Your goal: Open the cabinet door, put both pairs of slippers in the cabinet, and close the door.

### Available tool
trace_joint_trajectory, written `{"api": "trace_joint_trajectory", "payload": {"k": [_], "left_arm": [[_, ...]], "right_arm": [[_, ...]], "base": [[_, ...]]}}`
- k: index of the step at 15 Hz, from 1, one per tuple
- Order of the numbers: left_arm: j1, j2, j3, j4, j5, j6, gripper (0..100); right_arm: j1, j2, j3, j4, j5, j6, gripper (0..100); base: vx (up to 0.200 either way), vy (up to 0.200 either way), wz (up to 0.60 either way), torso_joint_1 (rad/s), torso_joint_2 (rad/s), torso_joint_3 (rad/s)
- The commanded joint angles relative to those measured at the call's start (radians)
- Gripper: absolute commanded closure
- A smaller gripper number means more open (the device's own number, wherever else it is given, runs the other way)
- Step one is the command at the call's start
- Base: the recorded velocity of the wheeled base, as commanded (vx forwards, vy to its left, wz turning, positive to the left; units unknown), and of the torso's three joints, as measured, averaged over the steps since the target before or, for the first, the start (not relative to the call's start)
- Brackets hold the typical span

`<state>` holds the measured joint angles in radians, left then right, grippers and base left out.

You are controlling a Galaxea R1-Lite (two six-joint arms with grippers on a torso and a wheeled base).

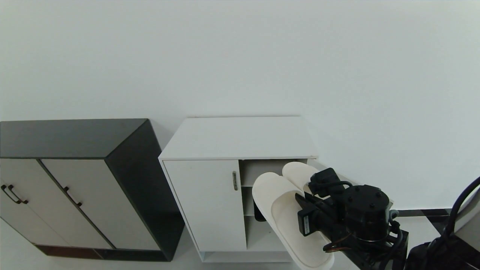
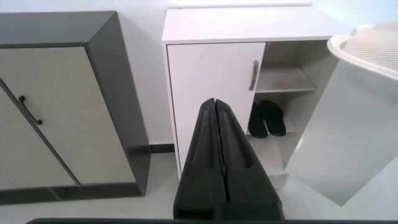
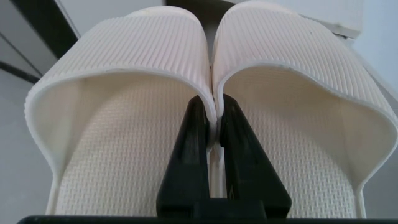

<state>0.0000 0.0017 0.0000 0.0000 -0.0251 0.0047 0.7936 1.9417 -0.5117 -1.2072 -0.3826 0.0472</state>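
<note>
Our right gripper (image 3: pixel 213 107) pinches the cream ribbed foam slippers (image 1: pixel 279 204) together, toes aimed at the open bay (image 1: pixel 258 176) of the white wooden cabinet (image 1: pixel 240 138) just ahead. Our left gripper (image 2: pixel 219 109) sits closed and empty, farther off.

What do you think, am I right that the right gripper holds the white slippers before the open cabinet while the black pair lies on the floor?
Not quite: the black pair sits inside the cabinet, not on the floor; the left wrist view shows it. The right gripper does hold the white slippers there.
</note>
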Motion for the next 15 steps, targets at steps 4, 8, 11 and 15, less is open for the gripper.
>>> {"api": "trace_joint_trajectory", "payload": {"k": [4,8,11,15], "left_arm": [[0.000,0.000,0.000,0.000,0.001,0.000,100],[0.000,0.000,0.000,0.000,0.001,0.000,100],[0.000,0.000,0.000,0.000,-0.001,0.000,100],[0.000,0.000,0.000,0.000,-0.001,0.000,100]], "right_arm": [[-0.001,0.031,0.012,-0.029,0.002,-0.003,100],[0.001,0.037,0.012,-0.031,0.004,-0.001,100],[0.001,0.039,0.012,-0.031,0.004,-0.001,100],[0.001,0.039,0.016,-0.031,0.004,-0.003,100]], "base": [[0.000,0.000,0.00,0.000,0.00,0.000],[0.000,0.000,0.00,-0.027,0.06,0.034],[0.000,0.000,0.00,-0.152,0.33,0.177],[0.000,0.000,0.00,-0.156,0.35,0.200]]}}
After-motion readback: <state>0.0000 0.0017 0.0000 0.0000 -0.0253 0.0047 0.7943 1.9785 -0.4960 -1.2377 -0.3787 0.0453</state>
